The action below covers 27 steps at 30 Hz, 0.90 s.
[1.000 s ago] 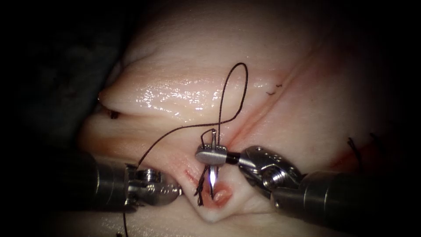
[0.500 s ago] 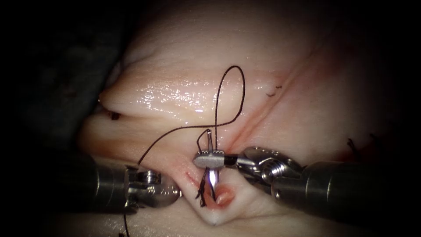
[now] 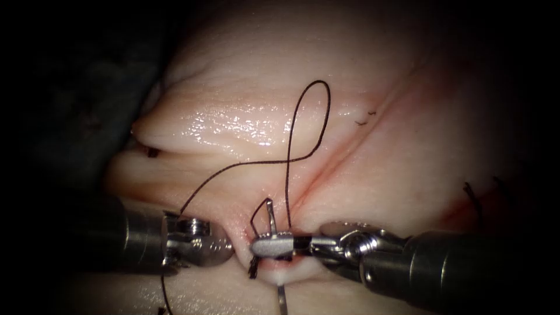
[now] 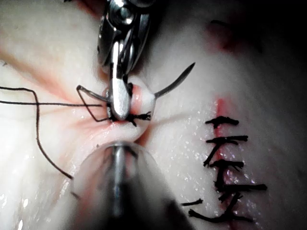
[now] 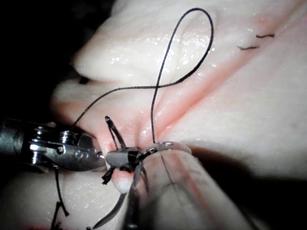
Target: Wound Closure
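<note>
Clamped the right fingers (image 3: 271,246) fully shut across the needle (image 3: 270,213), about mid-curve, right at the near end of the cut (image 3: 326,169). Kept the left fingers (image 3: 217,252) closed too, just left of that spot, apparently with nothing between them.

Showed the needle's blunt end standing up above the right fingers and its point clear below them, past the folded lip of the tissue (image 3: 233,87) toward the near edge. Could not tell whether the hidden middle ran through that lip or only lay against it.

Trailed the thread (image 3: 294,134) from the needle up into a tall loop over the left side of the cut, then back down past the left fingers toward the near edge. Left two short cut ends (image 3: 364,119) beside the cut, farther along.

Had lowered the right fingers and needle together over the last second, point formerly poised over the lip.

Judged the step in hand as a needle pass at the cut's near end. Would call, for any next move, for a firm hold near the free point and enough slack in the loop to avoid a snag.
</note>
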Tool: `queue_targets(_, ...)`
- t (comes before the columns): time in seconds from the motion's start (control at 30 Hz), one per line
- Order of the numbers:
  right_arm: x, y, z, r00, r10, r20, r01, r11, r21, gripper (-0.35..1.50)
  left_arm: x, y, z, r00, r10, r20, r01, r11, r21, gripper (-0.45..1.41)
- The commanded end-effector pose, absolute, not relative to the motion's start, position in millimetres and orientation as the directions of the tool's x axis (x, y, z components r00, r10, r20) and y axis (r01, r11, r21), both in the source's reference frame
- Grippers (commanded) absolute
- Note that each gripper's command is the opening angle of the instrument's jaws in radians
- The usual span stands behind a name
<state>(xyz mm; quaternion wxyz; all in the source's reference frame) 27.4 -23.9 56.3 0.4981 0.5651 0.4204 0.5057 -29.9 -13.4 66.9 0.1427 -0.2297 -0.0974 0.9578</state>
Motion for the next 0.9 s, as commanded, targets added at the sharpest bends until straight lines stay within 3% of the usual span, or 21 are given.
queue_targets(0.03,28.1,-24.2,56.5,0.136,0.979,0.155,-0.027,-0.152,0.988,-0.35,-30.4,-13.9,67.4,-0.854,0.318,-0.413,-0.228,-0.940,-0.253,-0.32)
queue_targets(0.13,28.0,-23.3,56.3,0.093,0.982,0.165,-0.045,-0.161,0.986,-0.35,-30.4,-13.9,67.4,-0.854,0.318,-0.413,-0.228,-0.940,-0.253,-0.32)
queue_targets(0.2,27.8,-21.8,56.4,0.007,0.999,0.049,-0.049,-0.049,0.998,-0.35,-30.5,-13.9,67.4,-0.854,0.319,-0.412,-0.229,-0.940,-0.253,-0.32)
queue_targets(0.23,27.6,-21.2,56.5,-0.024,1.000,0.008,-0.032,-0.008,0.999,-0.18,-30.5,-14.0,67.3,-0.854,0.319,-0.412,-0.229,-0.940,-0.253,-0.32)
queue_targets(0.3,27.1,-20.3,56.7,-0.079,0.997,-0.012,-0.005,0.012,1.000,0.78,-30.7,-14.1,67.2,-0.853,0.321,-0.411,-0.231,-0.939,-0.253,-0.32)
queue_targets(0.33,26.9,-19.7,56.8,-0.105,0.994,-0.025,0.001,0.025,1.000,1.11,-30.7,-14.2,67.1,-0.853,0.322,-0.411,-0.234,-0.939,-0.250,-0.32)
queue_targets(0.43,26.1,-18.2,57.2,-0.186,0.979,-0.088,-0.020,0.085,0.996,1.40,-31.1,-14.3,66.5,-0.844,0.331,-0.423,-0.237,-0.936,-0.261,-0.30)
queue_targets(0.5,25.4,-17.3,57.6,-0.216,0.968,-0.132,-0.058,0.122,0.991,1.48,-31.5,-14.2,65.9,-0.833,0.341,-0.436,-0.242,-0.933,-0.267,-0.30)
queue_targets(0.73,21.9,-15.2,59.0,-0.228,0.937,-0.265,-0.134,0.239,0.962,1.48,-32.5,-14.4,63.0,-0.796,0.288,-0.532,-0.187,-0.954,-0.236,-0.16)
queue_targets(0.9,19.7,-13.8,59.4,-0.226,0.911,-0.346,-0.174,0.311,0.934,1.48,-33.2,-15.3,61.7,-0.778,0.190,-0.599,-0.102,-0.979,-0.178,0.14)
